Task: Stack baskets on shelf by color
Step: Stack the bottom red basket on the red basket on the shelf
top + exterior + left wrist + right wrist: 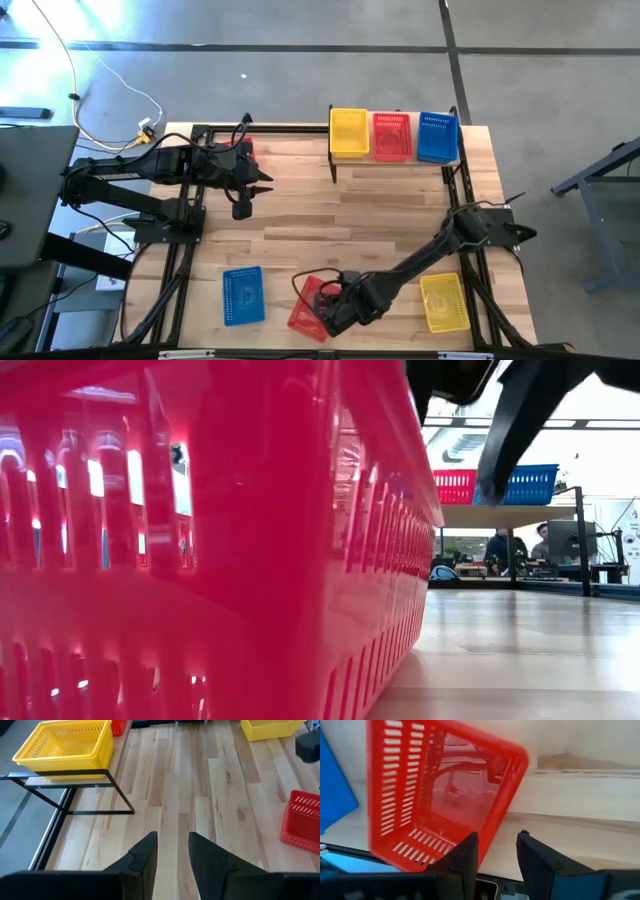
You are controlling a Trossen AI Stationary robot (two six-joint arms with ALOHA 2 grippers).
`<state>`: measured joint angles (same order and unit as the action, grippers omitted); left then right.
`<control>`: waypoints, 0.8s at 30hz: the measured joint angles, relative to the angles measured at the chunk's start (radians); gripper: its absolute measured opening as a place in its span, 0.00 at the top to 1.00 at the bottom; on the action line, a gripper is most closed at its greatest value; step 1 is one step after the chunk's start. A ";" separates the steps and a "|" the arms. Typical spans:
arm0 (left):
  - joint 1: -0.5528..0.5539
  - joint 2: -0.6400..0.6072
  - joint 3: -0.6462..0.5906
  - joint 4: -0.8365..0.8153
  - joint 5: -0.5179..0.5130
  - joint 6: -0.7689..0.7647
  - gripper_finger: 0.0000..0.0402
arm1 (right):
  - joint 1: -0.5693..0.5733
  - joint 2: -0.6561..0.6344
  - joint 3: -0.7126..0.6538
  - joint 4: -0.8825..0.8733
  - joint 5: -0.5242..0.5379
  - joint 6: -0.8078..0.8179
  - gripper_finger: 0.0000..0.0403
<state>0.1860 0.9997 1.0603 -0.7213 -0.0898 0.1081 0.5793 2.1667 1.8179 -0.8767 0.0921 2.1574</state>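
Three basket stacks, yellow (349, 133), red (391, 137) and blue (438, 138), sit on the shelf (340, 159) far beyond the right gripper (335, 312), whose spread fingers straddle a red basket's wall (309, 305); blue (242, 295) and yellow (445, 302) wait either side.

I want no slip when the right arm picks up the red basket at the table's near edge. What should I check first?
1. Right gripper at the red basket: ok, right beside it.
2. Fingers around the basket's wall: not ok; in the right wrist view they stand apart just short of its rim, gripping nothing.
3. Basket sitting flat: cannot tell; it looks tilted in the right wrist view.
4. Shelf has a red pile to stack on: ok, between the yellow and blue ones.
5. Left gripper out of the way: ok, empty, far side of the table.
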 joint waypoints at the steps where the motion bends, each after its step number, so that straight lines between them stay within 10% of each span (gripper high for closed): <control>1: 0.000 0.000 0.000 0.000 0.000 0.000 0.75 | 0.000 0.011 0.000 0.013 0.000 0.000 0.71; 24: 0.000 0.001 0.000 0.000 0.000 0.000 0.75 | -0.007 0.082 0.000 0.097 0.013 -0.056 0.99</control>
<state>0.1860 1.0004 1.0603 -0.7212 -0.0895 0.1078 0.5724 2.2485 1.8179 -0.7798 0.1051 2.1014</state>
